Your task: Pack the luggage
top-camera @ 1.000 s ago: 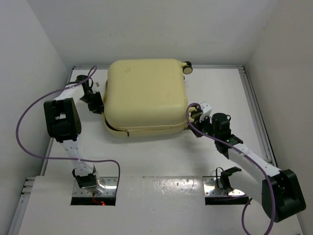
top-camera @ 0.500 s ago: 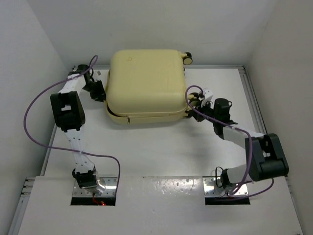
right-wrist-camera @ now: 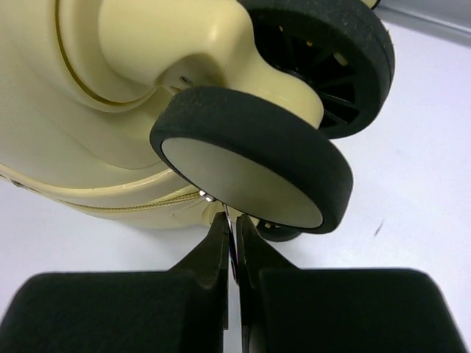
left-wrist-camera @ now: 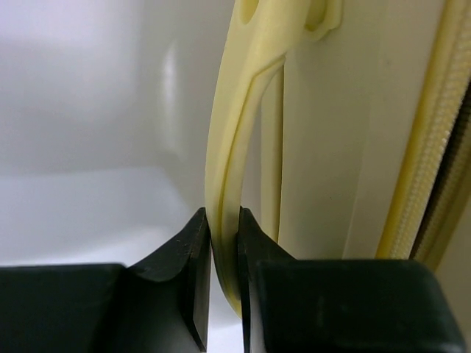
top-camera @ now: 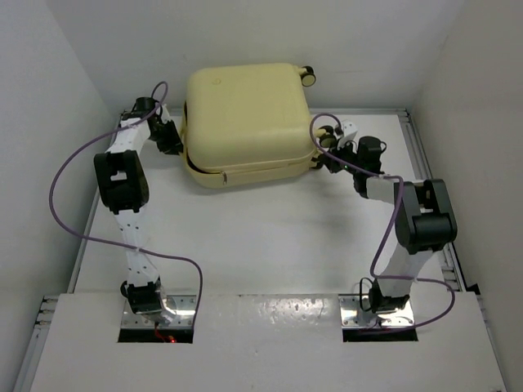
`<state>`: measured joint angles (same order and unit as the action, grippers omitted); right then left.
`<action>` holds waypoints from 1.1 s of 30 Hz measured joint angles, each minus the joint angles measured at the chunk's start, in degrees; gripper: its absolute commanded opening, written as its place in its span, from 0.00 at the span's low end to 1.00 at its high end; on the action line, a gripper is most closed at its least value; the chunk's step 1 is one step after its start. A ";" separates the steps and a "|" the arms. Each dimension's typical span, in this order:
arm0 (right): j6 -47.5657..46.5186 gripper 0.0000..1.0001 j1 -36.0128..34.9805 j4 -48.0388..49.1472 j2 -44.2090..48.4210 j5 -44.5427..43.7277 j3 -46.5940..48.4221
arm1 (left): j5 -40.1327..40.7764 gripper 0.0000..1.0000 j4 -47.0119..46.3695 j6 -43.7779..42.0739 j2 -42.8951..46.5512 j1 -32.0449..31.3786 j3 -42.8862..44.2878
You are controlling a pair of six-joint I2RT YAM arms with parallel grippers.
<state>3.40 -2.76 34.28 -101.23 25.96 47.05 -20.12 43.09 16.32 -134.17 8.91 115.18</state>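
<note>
Luggage (top-camera: 245,114): lid down, at the far end of the table (top-camera: 261,245), between both arms
Left gripper (left-wrist-camera: 223,228): clenched on the side handle (left-wrist-camera: 234,118); brace the shell firmly against the pull
Right gripper (right-wrist-camera: 232,229): pinched tight on what looks like the thin zip pull (right-wrist-camera: 229,218) under the wheel (right-wrist-camera: 250,158); draw along the seam, never outward

The left arm (top-camera: 122,175) rises from its base, folds at the elbow and reaches forward and slightly right, its left gripper (left-wrist-camera: 224,220) clamped narrowly on the handle (left-wrist-camera: 228,147) of the luggage (top-camera: 245,114). The right arm (top-camera: 421,216) stands upright, bends at the elbow and stretches far-left, low over the table. The right gripper (right-wrist-camera: 229,228) has its fingers pressed together, pinching a thin metal tab (right-wrist-camera: 225,213) at the tips.
</note>
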 measured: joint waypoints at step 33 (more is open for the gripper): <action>6.54 0.00 -1.90 -1.09 -35.63 -4.63 46.16 | -6.25 0.82 -18.53 -3.04 1.11 3.04 -5.25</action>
<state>9.93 -4.67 33.19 -136.86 21.32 93.21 -26.37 24.56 13.28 -133.05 11.94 109.93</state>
